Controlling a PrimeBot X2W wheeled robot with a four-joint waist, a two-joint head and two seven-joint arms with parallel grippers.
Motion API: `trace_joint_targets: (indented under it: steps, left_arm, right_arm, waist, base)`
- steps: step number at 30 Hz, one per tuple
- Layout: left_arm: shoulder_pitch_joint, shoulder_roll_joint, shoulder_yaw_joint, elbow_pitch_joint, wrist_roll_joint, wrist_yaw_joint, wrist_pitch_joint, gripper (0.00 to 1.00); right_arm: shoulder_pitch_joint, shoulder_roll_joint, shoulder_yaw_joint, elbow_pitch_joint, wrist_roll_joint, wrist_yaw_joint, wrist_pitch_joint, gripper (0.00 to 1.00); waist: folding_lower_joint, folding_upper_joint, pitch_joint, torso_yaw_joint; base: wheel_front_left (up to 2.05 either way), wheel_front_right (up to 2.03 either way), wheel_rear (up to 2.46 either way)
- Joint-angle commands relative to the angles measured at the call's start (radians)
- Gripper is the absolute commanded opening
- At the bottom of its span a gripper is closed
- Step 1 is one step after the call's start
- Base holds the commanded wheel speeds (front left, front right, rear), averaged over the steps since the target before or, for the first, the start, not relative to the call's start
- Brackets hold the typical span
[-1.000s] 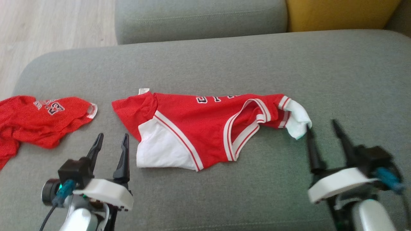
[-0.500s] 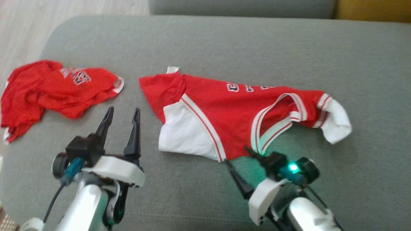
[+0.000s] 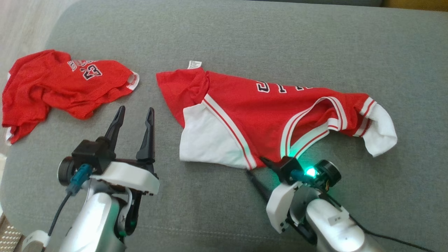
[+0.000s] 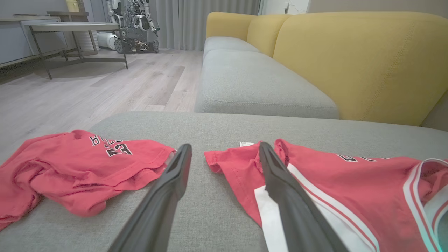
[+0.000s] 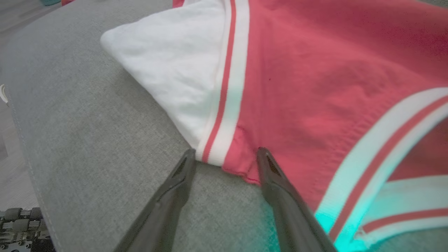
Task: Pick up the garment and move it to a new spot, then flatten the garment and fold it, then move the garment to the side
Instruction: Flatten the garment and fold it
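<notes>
Here the garment point(image 3: 252, 112) lies lengthwise left to right on the cushion point(image 3: 245, 38).

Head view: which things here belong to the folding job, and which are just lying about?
In the job: red-and-white jersey, spread mid-cushion; right gripper, open at its near hem; left gripper, open beside it; grey sofa cushion underneath.

Lying about: crumpled red shirt numbered 23, to the left; yellow backrest.
</notes>
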Motion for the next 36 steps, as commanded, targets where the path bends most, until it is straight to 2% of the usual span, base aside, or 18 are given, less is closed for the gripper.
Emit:
trace_joint_targets:
  steps: [1, 6, 11, 17, 22, 27, 34, 36]
  left_arm:
    - [-0.055, 0.012, 0.041, -0.033, 0.008, -0.003, -0.012, 1.0]
    - [-0.048, 0.001, 0.054, -0.033, 0.022, -0.01, -0.012, 1.0]
    - [-0.035, 0.001, 0.069, -0.032, 0.035, -0.014, -0.012, 1.0]
    - [-0.024, 0.006, 0.085, -0.039, 0.045, -0.016, -0.012, 1.0]
    - [-0.022, 0.007, 0.09, -0.043, 0.051, -0.015, -0.012, 1.0]
    - [-0.022, 0.012, 0.094, -0.046, 0.052, -0.02, -0.012, 1.0]
    - [-0.025, 0.013, 0.094, -0.051, 0.057, -0.022, -0.012, 1.0]
    - [-0.027, 0.012, 0.094, -0.052, 0.057, -0.022, -0.012, 1.0]
  right_arm:
    - [-0.021, 0.015, 0.016, -0.001, 0.011, -0.001, -0.008, 0.0]
    - [-0.04, 0.021, 0.014, -0.009, 0.051, -0.001, -0.055, 0.0]
    - [-0.032, 0.022, -0.043, -0.099, 0.081, -0.001, -0.085, 0.0]
    - [0.022, 0.013, -0.193, -0.265, 0.079, -0.001, -0.057, 0.0]
    - [0.089, 0.004, -0.326, -0.415, 0.076, -0.001, 0.008, 0.0]
    - [0.157, 0.008, -0.461, -0.547, 0.123, -0.001, 0.081, 0.0]
    - [0.23, 0.012, -0.651, -0.677, 0.175, -0.001, 0.177, 0.0]
    - [0.238, 0.013, -0.675, -0.691, 0.177, -0.001, 0.188, 0.0]
  waist:
    - [-0.0001, 0.0, -0.001, -0.004]
    - [-0.0001, 0.0, -0.008, -0.027]
    - [-0.0001, 0.0, -0.023, -0.065]
    - [-0.0001, 0.0, -0.032, -0.116]
    - [-0.0001, 0.0, -0.029, -0.15]
    - [-0.0001, 0.0, -0.024, -0.175]
    - [-0.0001, 0.0, -0.012, -0.195]
    - [-0.0001, 0.0, -0.009, -0.198]
  base:
    - [0.0, 0.0, 0.0]
    - [0.0, 0.0, 0.0]
    - [0.0, 0.0, 0.0]
    - [0.0, 0.0, 0.0]
    - [0.0, 0.0, 0.0]
    - [0.0, 0.0, 0.0]
    - [0.0, 0.0, 0.0]
    - [0.0, 0.0, 0.0]
